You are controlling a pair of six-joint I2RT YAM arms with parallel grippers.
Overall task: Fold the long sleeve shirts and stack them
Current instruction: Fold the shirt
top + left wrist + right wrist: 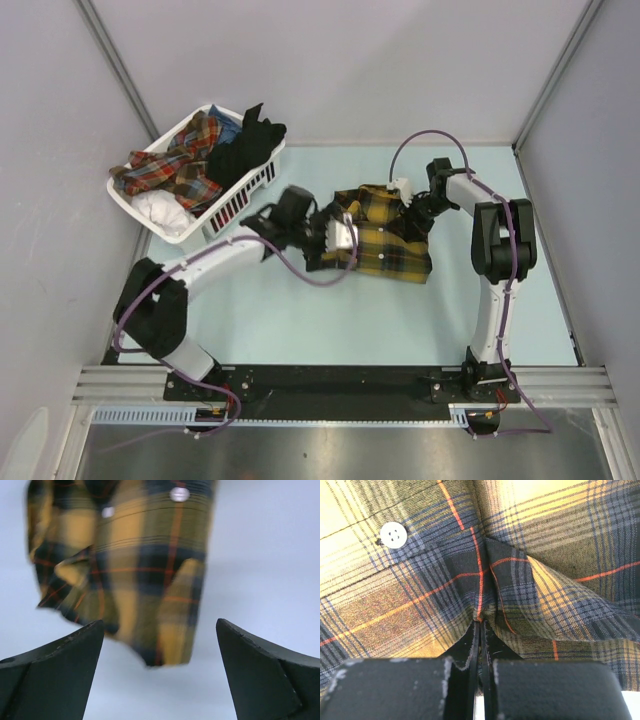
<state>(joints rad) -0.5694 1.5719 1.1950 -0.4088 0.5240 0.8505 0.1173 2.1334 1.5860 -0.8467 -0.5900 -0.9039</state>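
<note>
- Overhead view: a mustard plaid shirt (388, 242) lies partly folded at the centre of the pale tabletop (300, 320). The left pincer (340, 236) sits at the shirt's left edge and the right pincer (412, 206) at its upper right. A white slatted basket (132, 204) with heaped clothes (195, 160) stands at upper left, well apart from the shirt.
- Overhead view, unclear: the arms cover part of the shirt, so collar and sleeves are hard to trace. No finished stack can be made out.
- Left wrist view: the left pincer's fingers (65, 655) stand wide apart at the lower corners, holding nothing. A hem corner of the shirt lies just beyond them, blurred and cut off at the top.
- Right wrist view: the right pincer is closed tight on a pucker of the plaid cloth at lower centre. A white button (393, 534) shows at upper left.
- Judgement for the fold: the free pincer should take the nearest loose edge squarely, while the pinched side holds steady, so the layers lie flat.
- Right wrist view, unclear: cloth fills the frame, so I cannot tell how many layers are pinched.
</note>
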